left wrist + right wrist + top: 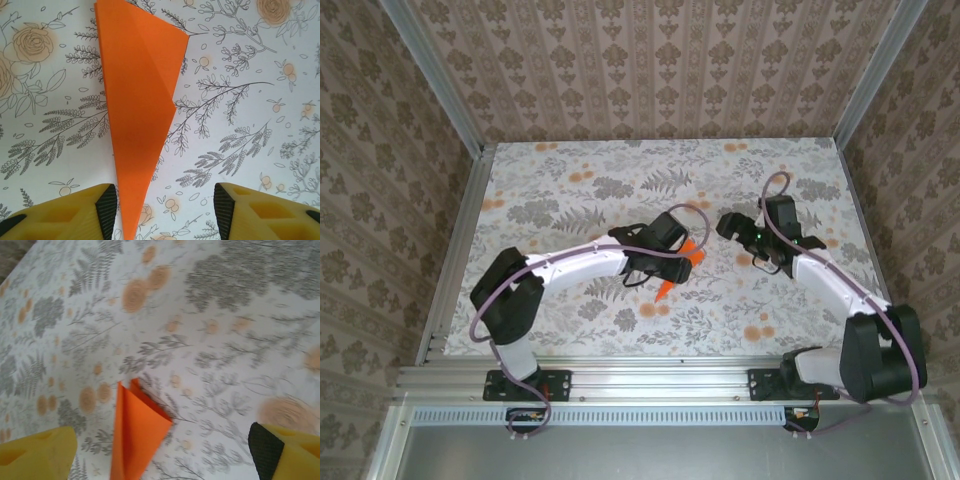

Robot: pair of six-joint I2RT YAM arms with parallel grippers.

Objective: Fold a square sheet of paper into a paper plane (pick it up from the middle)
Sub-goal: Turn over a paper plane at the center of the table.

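Both claws are spread: the left gripper (pixel 165 212) straddles the narrow tip of the paper plane (pixel 140 115), which lies on the tablecloth (pixel 250 125) nearer one finger. Farther out, the right gripper (pixel 162 450) hovers near the wide end. I would centre the left jaws on the crease before pinching.

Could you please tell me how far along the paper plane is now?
Done: the thin bright orange paper lies on the floral tablecloth, creased into a narrow pointed dart. In hand: nothing; the left gripper hangs open astride its tip, the right gripper open beside it. Left: probably final wing folds, if any.
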